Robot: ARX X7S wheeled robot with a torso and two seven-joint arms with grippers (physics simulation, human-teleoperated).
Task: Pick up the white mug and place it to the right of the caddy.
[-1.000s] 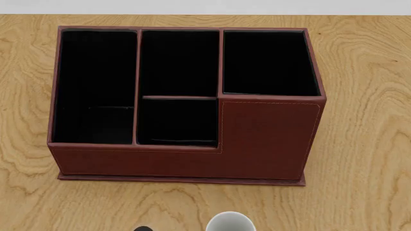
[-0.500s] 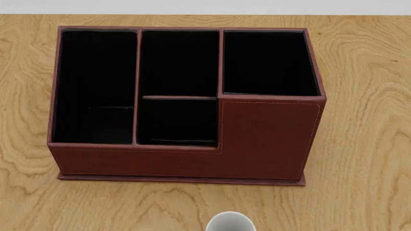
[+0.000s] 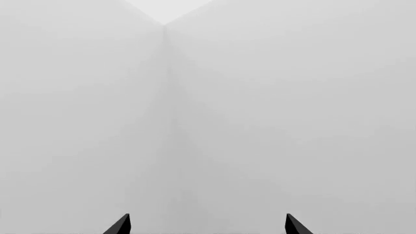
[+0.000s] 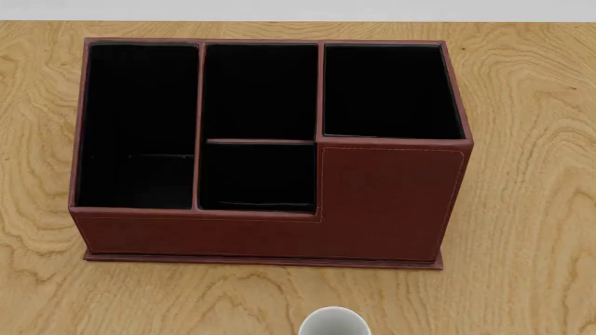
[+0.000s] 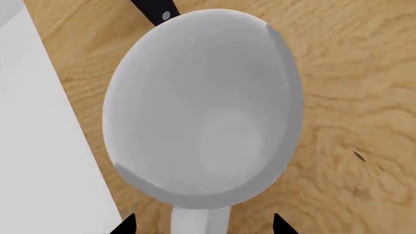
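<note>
The white mug [image 4: 336, 322] is sitting on the table [image 4: 521, 209] just in front of the caddy [image 4: 265, 150]. The right gripper [image 5: 202, 225] is hovering over it, seemingly open and empty; the left gripper [image 3: 206, 225] is facing blank walls, open.

One white mug [image 4: 334, 321] is sitting on one wooden bench [image 4: 521, 209] alongside one caddy [image 4: 270, 150] that is showing four black-lined compartments, while two dark fingers [image 5: 124, 225] are showing in each wrist view.
</note>
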